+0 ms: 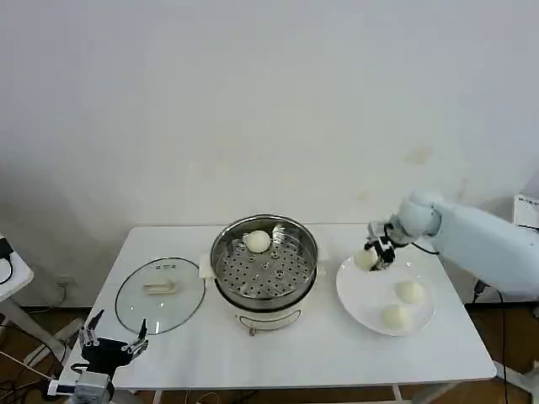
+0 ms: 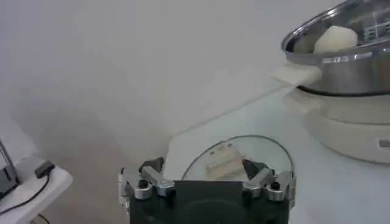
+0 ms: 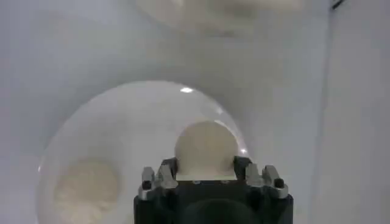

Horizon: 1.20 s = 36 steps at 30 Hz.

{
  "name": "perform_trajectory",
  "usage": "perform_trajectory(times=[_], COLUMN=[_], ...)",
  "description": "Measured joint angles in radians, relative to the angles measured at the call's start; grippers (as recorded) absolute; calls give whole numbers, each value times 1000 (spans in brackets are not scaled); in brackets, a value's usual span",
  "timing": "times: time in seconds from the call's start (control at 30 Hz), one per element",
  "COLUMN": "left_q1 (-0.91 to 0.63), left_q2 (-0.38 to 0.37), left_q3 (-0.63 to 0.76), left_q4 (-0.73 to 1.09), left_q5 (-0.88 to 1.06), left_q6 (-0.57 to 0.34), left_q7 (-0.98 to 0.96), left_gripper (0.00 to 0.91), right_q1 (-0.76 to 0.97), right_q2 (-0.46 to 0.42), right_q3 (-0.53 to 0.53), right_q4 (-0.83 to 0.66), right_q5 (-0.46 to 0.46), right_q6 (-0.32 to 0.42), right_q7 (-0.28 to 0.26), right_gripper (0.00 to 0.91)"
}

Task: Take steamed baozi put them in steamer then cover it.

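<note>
The shiny steamer (image 1: 264, 267) stands mid-table on its white cooker base, with one steamed baozi (image 1: 257, 241) on its perforated floor; that baozi (image 2: 335, 38) and the steamer (image 2: 341, 64) also appear in the left wrist view. My right gripper (image 1: 369, 257) is shut on a second baozi (image 3: 206, 149) above the left rim of the white plate (image 1: 362, 295). Two more baozi (image 1: 409, 291) (image 1: 395, 316) lie on that plate. The glass cover (image 1: 160, 295) lies flat on the table left of the steamer. My left gripper (image 1: 114, 341) hangs open at the table's front left corner, near the cover (image 2: 237, 159).
The white table (image 1: 320, 358) ends close in front of the steamer and plate. A small side table with cables (image 1: 7, 269) stands at the far left. A white wall rises behind the table.
</note>
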Motion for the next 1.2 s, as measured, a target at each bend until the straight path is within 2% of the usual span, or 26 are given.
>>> perform_trajectory(times=[0.23,0.53,0.83,1.2], left_q1=[-3,-10,-23,-31], left_q2=[5,-8,-22,-26], left_q3=[-11,-12,-15,-20], left_q4=[-4,-10,-27,-38], left_q5=[-7,-7,-7,-8], left_q6=[0,0,-1,0], left_q7=[0,-1,-1,0], left_gripper=[907,907,907,907], right_q1=[153,255,252,171], right_q2=[42,167,341,535], right_q3=[-70,-140,-183,-204], right_q4=[55,97,80,-34], right_q5=[101,243,348,385], right_q6=[-41,-117,-190,-237], right_q7=[21,57,94,109], right_gripper=[625,625,625,625])
